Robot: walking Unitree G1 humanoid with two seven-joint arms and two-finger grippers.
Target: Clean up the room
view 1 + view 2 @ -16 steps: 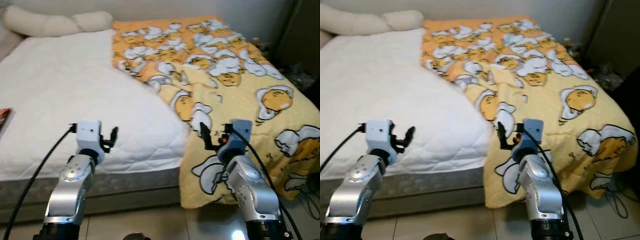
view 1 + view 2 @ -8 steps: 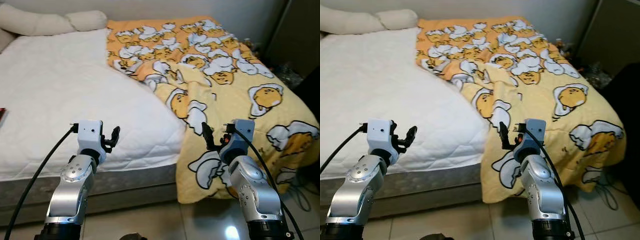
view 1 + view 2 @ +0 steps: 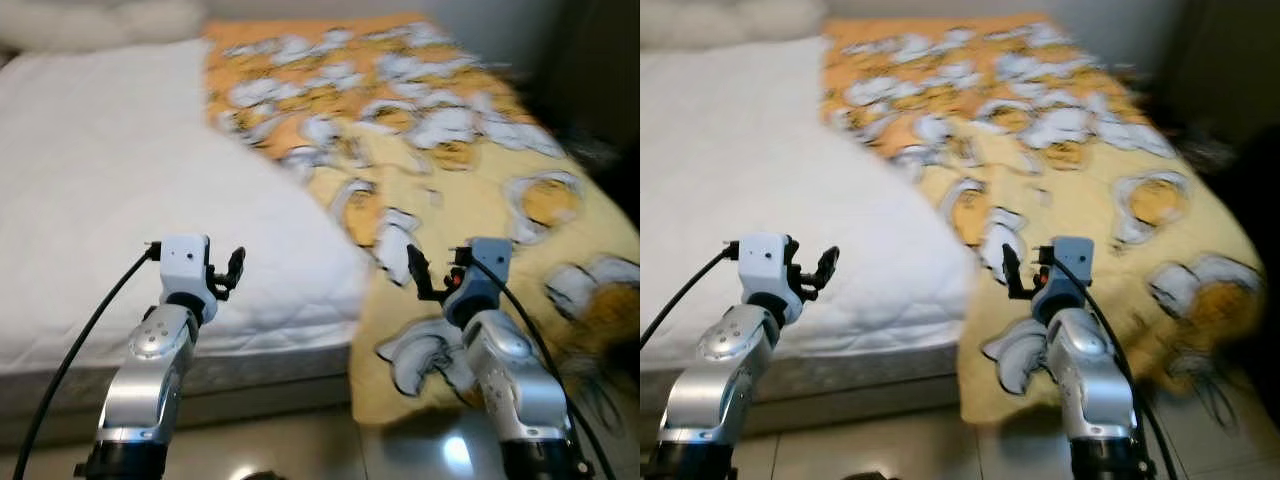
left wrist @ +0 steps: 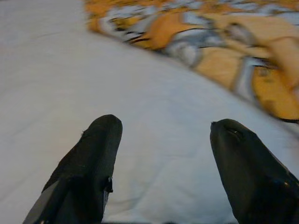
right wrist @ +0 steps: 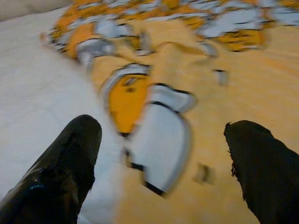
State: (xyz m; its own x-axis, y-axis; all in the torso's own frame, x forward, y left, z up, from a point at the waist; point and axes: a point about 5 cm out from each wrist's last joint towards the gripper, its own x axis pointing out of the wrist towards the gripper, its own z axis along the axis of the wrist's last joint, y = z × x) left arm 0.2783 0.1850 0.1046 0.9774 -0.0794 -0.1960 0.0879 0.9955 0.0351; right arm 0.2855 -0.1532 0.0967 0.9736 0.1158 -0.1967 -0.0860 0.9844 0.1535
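Approach step, views blurred: left gripper (image 3: 222, 277) and right gripper (image 3: 428, 283), fingers apart and empty, hover near the bed (image 3: 110, 190); yellow blanket (image 3: 470, 170) bunched right; next, probably grasp its near edge.

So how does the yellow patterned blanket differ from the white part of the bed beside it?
The blanket is orange-yellow with white cartoon shapes; the white mattress cover is plain and quilted. The blanket lies rumpled and hangs over the bed's foot toward the floor; the cover lies flat and smooth. The right gripper points at the blanket, the left gripper at the cover. Both lie on one bed.
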